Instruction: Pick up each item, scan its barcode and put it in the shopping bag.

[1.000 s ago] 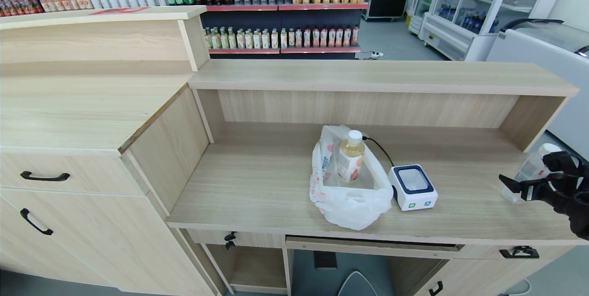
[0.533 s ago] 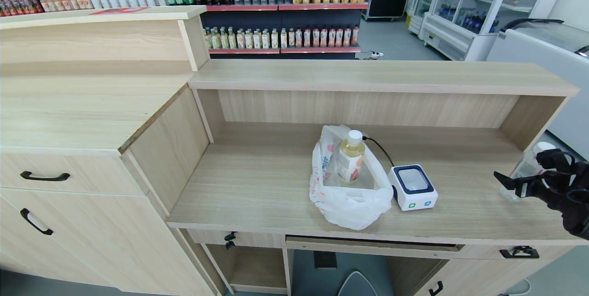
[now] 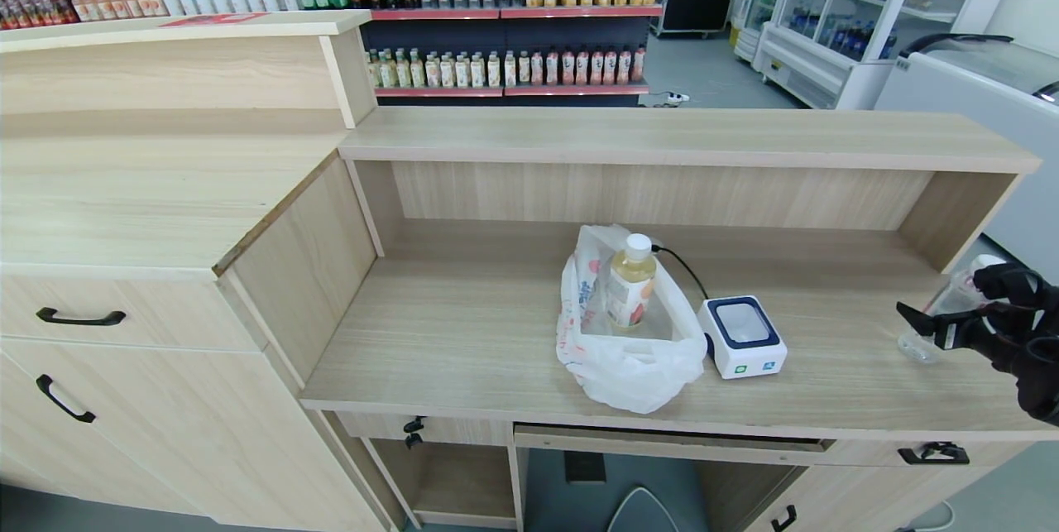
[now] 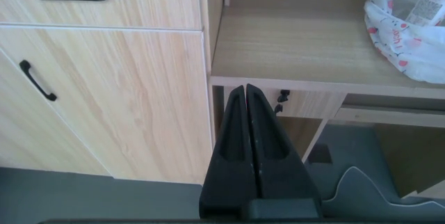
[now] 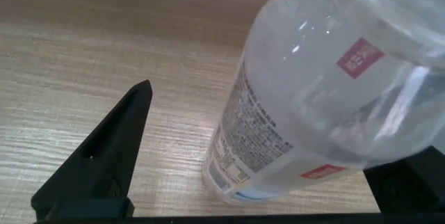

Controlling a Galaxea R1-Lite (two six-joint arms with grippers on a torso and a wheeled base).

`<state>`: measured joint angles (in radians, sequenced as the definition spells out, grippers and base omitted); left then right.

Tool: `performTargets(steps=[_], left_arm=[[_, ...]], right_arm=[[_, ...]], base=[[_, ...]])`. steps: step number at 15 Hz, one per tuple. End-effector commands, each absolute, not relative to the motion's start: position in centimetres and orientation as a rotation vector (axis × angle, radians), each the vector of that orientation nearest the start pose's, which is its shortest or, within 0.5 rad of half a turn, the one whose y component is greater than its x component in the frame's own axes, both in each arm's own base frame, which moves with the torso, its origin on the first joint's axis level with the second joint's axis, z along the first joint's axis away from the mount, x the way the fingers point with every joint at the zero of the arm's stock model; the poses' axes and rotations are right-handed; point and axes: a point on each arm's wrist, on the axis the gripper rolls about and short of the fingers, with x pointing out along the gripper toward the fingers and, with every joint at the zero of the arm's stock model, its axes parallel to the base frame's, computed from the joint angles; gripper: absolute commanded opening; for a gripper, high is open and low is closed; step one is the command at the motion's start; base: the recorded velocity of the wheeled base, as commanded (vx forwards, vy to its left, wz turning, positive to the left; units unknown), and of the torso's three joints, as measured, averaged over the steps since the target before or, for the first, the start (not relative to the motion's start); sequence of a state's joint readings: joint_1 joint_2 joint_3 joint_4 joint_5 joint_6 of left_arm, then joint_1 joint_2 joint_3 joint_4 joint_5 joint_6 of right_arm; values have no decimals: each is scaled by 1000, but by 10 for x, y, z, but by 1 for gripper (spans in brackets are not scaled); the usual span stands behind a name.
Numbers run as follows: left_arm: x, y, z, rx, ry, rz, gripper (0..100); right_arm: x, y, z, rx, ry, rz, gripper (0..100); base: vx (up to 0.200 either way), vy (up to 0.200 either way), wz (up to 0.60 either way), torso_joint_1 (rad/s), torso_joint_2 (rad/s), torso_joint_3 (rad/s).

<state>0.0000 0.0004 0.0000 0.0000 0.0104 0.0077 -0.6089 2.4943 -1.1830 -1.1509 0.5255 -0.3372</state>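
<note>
The left tool (image 4: 245, 93) hangs low before the desk (image 3: 463, 342) with its fingers pressed together on nothing. At mid-desk the shopping bag (image 3: 629, 366) holds one upright yellow drink bottle (image 3: 631, 284), so that item looks done, and the scanner (image 3: 742, 336) sits just beside the bag at its 3 o'clock. Far out at 3 o'clock, the right tool (image 3: 951, 318) stands with its fingers apart around a tilted clear bottle (image 5: 299, 113), not clamped, so its pickup, scan and bagging seemingly remain.
</note>
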Motion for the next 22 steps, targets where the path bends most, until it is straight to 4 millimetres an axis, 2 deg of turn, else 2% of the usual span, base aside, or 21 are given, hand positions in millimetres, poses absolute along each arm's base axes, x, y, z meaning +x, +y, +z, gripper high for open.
performTargets(steps=[1, 3, 4, 9, 16, 18, 22], left_arm=[[-23, 0, 75, 8, 0, 11, 0], [-23, 0, 75, 8, 0, 11, 0], [-23, 0, 75, 8, 0, 11, 0], [-23, 0, 75, 8, 0, 11, 0], [-23, 0, 75, 8, 0, 11, 0], [-23, 0, 75, 8, 0, 11, 0], [-23, 0, 75, 8, 0, 11, 0]], right_arm=[[382, -254, 12, -252, 146, -61, 100], [387, -253, 10, -253, 144, -53, 100], [390, -252, 10, -256, 139, -49, 0], [399, -251, 13, -269, 112, -40, 0], [395, -250, 21, -275, 106, -54, 0], [383, -242, 52, -222, 117, -95, 0], [344, -204, 148, 77, 226, -201, 0]], base=[[0, 0, 0, 0, 0, 0], [0, 0, 0, 0, 0, 0], [0, 0, 0, 0, 0, 0], [0, 0, 0, 0, 0, 0], [0, 0, 0, 0, 0, 0], [0, 0, 0, 0, 0, 0], [0, 0, 0, 0, 0, 0]])
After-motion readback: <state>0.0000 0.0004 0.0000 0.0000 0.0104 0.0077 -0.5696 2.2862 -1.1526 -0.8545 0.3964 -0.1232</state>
